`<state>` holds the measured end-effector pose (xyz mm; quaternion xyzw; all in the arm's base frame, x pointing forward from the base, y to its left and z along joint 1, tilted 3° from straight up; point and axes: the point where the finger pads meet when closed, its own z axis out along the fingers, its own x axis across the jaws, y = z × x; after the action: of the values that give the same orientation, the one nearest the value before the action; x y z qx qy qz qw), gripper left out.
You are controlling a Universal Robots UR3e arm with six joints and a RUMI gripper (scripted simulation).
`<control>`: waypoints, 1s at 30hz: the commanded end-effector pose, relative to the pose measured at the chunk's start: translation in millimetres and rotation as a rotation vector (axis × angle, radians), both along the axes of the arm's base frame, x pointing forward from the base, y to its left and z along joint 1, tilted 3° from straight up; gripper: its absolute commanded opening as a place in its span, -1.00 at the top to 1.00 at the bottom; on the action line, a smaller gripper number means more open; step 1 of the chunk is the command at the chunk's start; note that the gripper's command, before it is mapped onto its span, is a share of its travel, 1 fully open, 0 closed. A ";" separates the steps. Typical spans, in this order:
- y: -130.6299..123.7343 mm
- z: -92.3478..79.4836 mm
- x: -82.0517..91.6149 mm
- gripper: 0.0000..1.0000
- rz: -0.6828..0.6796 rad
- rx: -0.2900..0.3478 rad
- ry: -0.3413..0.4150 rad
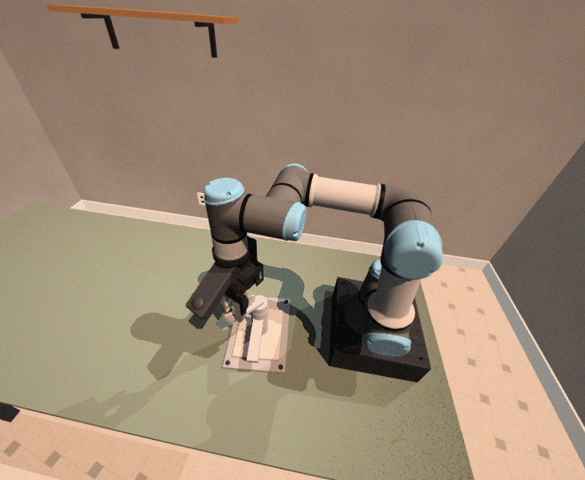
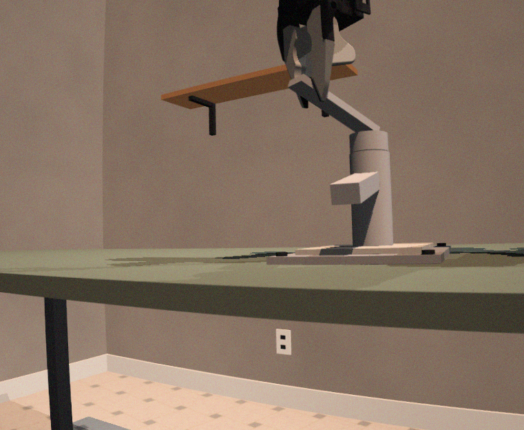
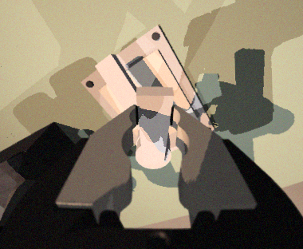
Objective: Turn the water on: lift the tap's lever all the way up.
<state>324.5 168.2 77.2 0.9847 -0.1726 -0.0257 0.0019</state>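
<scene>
The tap [image 2: 370,194] is a pale grey upright column on a flat baseplate [image 2: 359,254], with a short box spout [image 2: 353,187] pointing left. Its lever [image 2: 333,108] slopes steeply up to the left from the column's top. My gripper [image 2: 315,87] comes down from above and is shut on the lever's free end. In the wrist view the two grey fingers clamp the lever [image 3: 154,120] from both sides, with the tap column [image 3: 151,153] below. In the overhead view the gripper [image 1: 233,305] stands just left of the tap [image 1: 257,310].
The arm's dark base block [image 1: 377,335] stands on the green table right of the baseplate [image 1: 257,341]. An orange wall shelf [image 2: 253,83] hangs behind the gripper. The table's front edge [image 2: 253,295] is near the exterior camera.
</scene>
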 end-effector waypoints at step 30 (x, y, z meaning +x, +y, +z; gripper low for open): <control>0.1 1.0 0.8 0.25 0.000 0.001 -0.003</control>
<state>324.6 168.3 77.5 0.9847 -0.1725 -0.0254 0.0017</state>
